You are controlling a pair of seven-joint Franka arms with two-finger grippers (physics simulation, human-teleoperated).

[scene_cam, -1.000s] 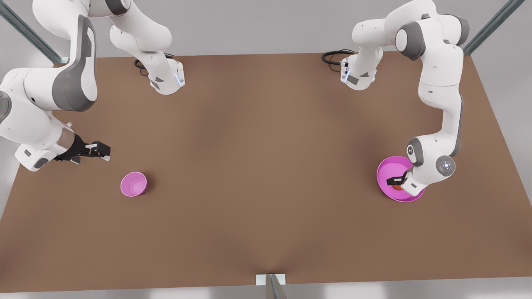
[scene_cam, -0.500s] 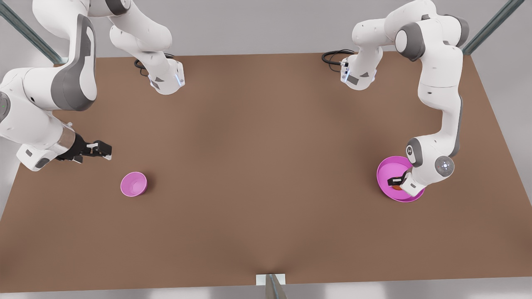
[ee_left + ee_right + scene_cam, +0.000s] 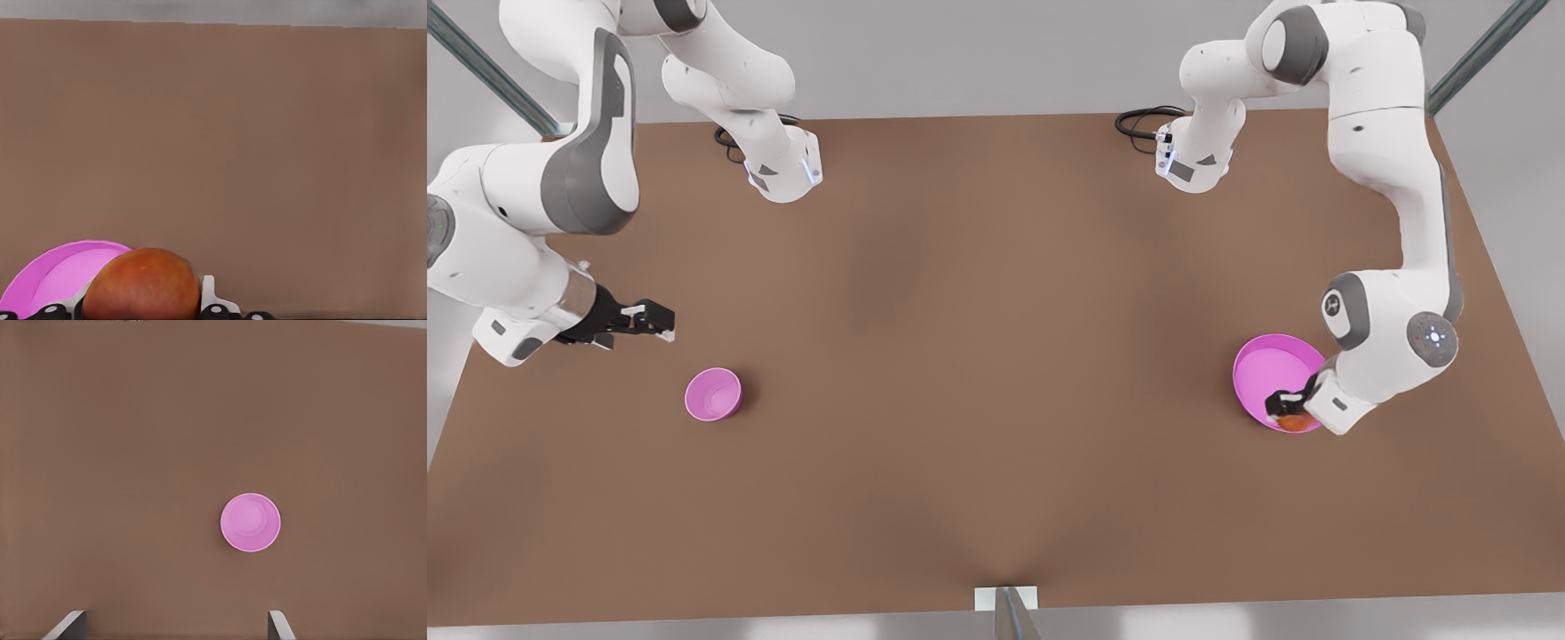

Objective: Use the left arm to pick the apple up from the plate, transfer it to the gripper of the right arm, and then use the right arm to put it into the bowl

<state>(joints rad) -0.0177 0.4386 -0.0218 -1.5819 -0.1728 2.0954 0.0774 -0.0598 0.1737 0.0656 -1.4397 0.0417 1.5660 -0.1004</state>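
Holding apple (image 3: 1294,421) between fingers, your left gripper (image 3: 1288,411) sits over near rim of plate (image 3: 1267,369), at front view's right. Left arm bent low, wrist angled down. Farther across desk (image 3: 996,373), your right gripper (image 3: 660,322) waits, fingers spread wide, empty, just beyond bowl (image 3: 713,394).
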